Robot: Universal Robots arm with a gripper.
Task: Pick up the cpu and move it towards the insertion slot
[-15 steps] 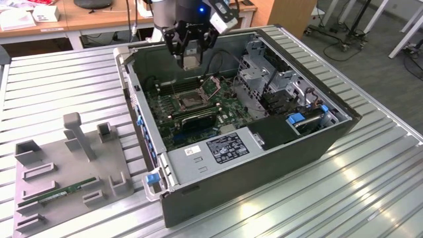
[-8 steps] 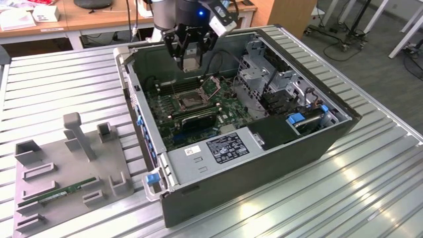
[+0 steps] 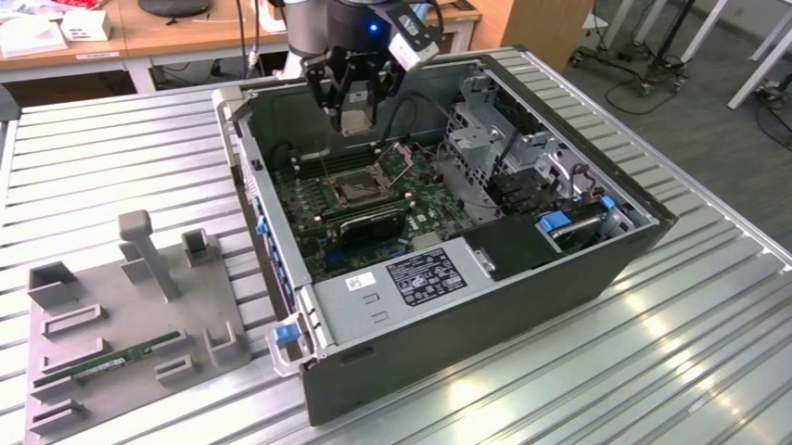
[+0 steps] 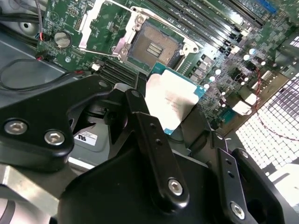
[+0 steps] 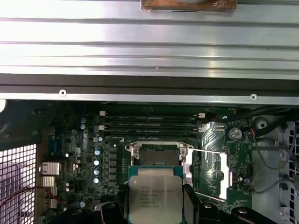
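Clamped edge-on between my 2 fingers (image 4: 154,140), the cpu (image 4: 171,99) feels light, stiff, fragile above the insertion slot (image 4: 154,44).

A ribbed, silvery metal worktop (image 3: 693,306) fills most of the exterior view and catches bright glare near its front edge. Beyond its far edge stand wooden desks (image 3: 185,32). Past the far right corner lies grey floor (image 3: 693,111) with wheeled stands (image 3: 644,56) on it.
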